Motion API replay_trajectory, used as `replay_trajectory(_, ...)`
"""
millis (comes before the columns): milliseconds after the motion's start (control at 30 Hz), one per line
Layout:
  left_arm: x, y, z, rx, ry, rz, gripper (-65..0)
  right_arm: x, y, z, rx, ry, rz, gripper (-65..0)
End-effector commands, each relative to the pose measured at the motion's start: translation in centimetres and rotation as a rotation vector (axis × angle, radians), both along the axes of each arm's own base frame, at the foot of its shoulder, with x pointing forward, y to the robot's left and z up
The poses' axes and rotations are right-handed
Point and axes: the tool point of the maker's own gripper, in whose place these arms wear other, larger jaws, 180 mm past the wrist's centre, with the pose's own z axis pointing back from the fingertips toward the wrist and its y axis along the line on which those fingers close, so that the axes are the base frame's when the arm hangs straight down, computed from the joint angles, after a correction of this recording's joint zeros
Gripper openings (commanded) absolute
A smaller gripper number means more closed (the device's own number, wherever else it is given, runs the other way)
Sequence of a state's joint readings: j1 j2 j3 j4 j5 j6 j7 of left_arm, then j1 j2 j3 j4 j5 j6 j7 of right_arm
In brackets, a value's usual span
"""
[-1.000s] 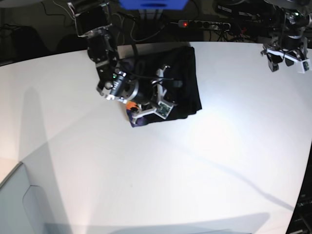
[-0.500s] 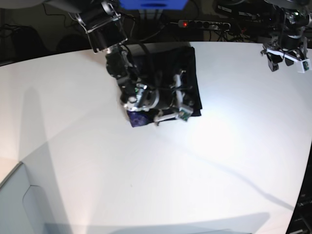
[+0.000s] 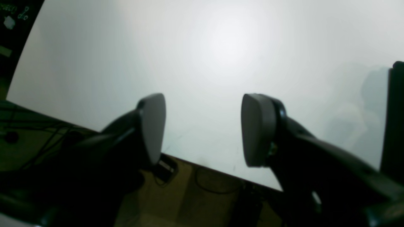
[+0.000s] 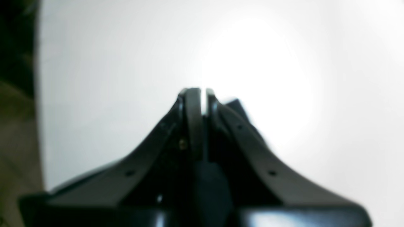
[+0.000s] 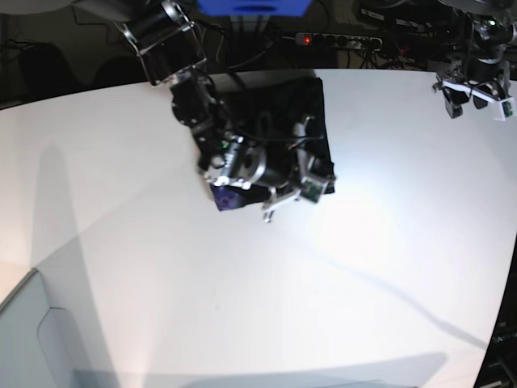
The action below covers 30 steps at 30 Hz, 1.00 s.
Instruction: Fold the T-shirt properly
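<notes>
The T-shirt [image 5: 311, 105] lies as a folded black bundle at the back middle of the white table [image 5: 242, 307]. A purple printed corner [image 5: 229, 198] shows at its front left. My right gripper [image 5: 300, 196] hovers over the bundle's front right edge. In the right wrist view it [image 4: 203, 93] is shut, with no cloth visible between its fingers [image 4: 192, 107] and bare table ahead. My left gripper [image 5: 477, 93] hangs over the table's far right corner, well away from the shirt. Its two pads [image 3: 153, 126] stand wide apart with nothing between them, so the left gripper [image 3: 202, 129] is open.
A power strip [image 5: 339, 39] and cables lie behind the table's back edge. The table's edge [image 3: 205, 164] and the floor with cables show below the left gripper. The black T-shirt's edge lies at the left wrist view's right border.
My right arm has swung rightwards and forwards across the folded T-shirt, its shut gripper going from the front middle to the front right edge. The left arm has stayed still.
</notes>
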<state>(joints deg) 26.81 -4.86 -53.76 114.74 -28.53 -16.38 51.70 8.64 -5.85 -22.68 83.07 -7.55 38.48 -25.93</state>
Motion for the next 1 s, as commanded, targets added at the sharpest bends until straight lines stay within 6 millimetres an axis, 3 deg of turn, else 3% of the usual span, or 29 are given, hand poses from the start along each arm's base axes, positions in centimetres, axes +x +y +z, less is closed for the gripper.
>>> replay_trajectory(0,0.4,0.2,0.9,0.02,-0.028,-0.011,-28.0,0.6,-0.1,1.9,0.057,-0.037,-0.001,-65.0)
replay_trajectory(133,0.5,0.2,0.9,0.018,-0.029,-0.013,-28.0,2.1,-1.7,2.3,0.063,-0.046,-0.059,-65.0)
replay_trajectory(333,0.4,0.1,0.9,0.017,-0.028,-0.012,-28.0,1.8,0.2,-1.2,0.057,0.088,-0.043,-65.0)
replay_trajectory(500,0.3,0.1,0.8,0.015,-0.026,-0.011,-28.0,1.3,0.6,-4.8,0.022,0.199,-0.024,-65.0)
replay_trajectory(667,0.3,0.1,0.7,0.013,-0.025,-0.01,-28.0,-3.0,4.3,-3.9,0.048,0.162,0.122,-65.0)
replay_trajectory(833,0.3,0.1,0.8,0.014,-0.025,-0.011,-28.0,-3.7,4.7,-0.1,0.122,0.073,0.118,-65.0)
replay_trajectory(967,0.3,0.1,0.8,0.016,-0.025,-0.011,-28.0,-3.4,2.9,2.0,0.16,0.015,0.06,-65.0)
